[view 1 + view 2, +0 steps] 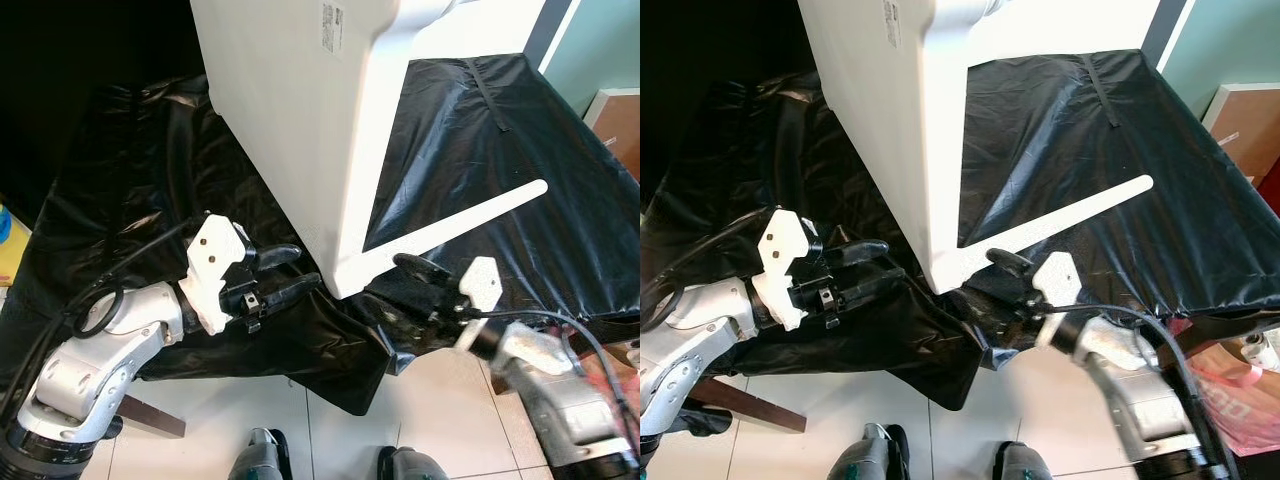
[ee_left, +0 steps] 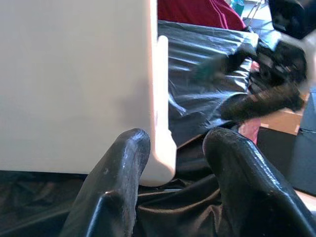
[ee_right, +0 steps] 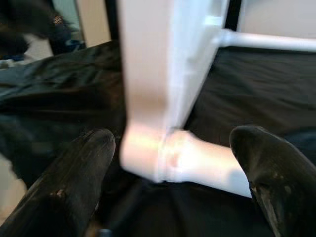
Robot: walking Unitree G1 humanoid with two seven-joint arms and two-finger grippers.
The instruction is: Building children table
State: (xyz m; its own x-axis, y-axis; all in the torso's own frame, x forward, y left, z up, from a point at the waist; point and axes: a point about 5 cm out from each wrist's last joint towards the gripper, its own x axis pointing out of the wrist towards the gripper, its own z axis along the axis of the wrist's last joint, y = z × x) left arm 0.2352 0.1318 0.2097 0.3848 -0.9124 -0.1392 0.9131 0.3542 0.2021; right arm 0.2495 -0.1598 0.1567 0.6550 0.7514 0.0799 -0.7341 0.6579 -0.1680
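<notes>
Tabletop (image 1: 290,110), white, stands on edge on the black plastic sheet (image 1: 500,140) that covers the work surface, tilted so its broad face runs from the near corner up and away to the far left. Its near lower corner (image 1: 345,280) is the lowest point and sits just at the near edge of the sheet, between the two grippers. One white leg (image 1: 470,220) is already on, running from that corner out to the right and slightly far, low over the sheet; so the long axis of the leg points right, the panel's points far. Left gripper (image 1: 285,272) comes in from the near left, fingers spread, with the panel's edge and corner right in front of the gap; in the left wrist view one finger (image 2: 116,182) is on the flat-face side and the other on the sheet side, corner just ahead, no contact I can confirm. Right gripper (image 1: 425,285) comes from the near right, also open, and in the right wrist view the corner where leg meets panel (image 3: 163,158) sits between its fingers (image 3: 74,173), not yet pinched. Both are about equally close to the corner; left lines up with the panel edge, right with the leg root. My read: next move is closing on that corner from both sides to steady or turn the piece. Risk: sheet is slick, corner may skid toward the near edge.
</notes>
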